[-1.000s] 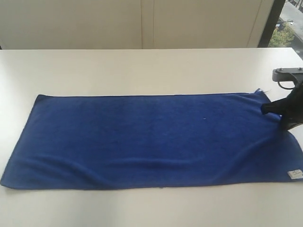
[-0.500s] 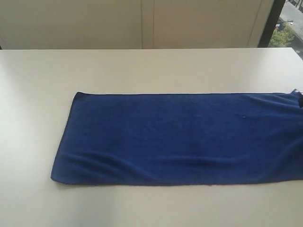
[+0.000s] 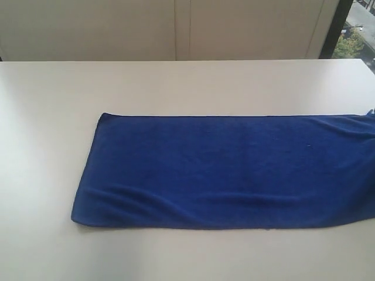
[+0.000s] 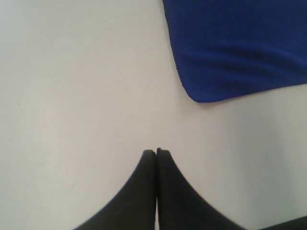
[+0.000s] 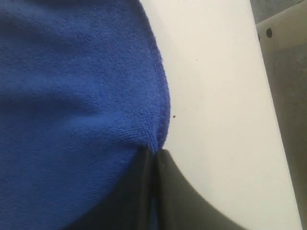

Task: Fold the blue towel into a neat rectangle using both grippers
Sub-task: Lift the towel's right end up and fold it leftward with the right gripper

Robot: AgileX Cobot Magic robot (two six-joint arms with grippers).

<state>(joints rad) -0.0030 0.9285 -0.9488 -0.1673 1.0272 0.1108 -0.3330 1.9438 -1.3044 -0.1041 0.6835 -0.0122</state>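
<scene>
The blue towel (image 3: pixel 228 170) lies flat on the white table (image 3: pixel 176 88), stretching from left of centre to past the right edge of the exterior view. Neither gripper shows in that view. In the left wrist view my left gripper (image 4: pixel 156 152) is shut with nothing in it, hovering over bare table a short way from a rounded corner of the blue towel (image 4: pixel 230 52). In the right wrist view my right gripper (image 5: pixel 155 152) is shut on the hemmed edge of the blue towel (image 5: pixel 72 105), with cloth pinched between its black fingers.
Pale wall panels (image 3: pixel 176 29) run behind the table's far edge, and a window (image 3: pixel 354 32) shows at the top right. The right wrist view shows the table's edge (image 5: pixel 268 96) with a grey surface beyond it.
The towel has slid to the right across the table; its left end moved from the far left to left of centre. The right gripper, seen at the right edge before, has left the exterior view.
</scene>
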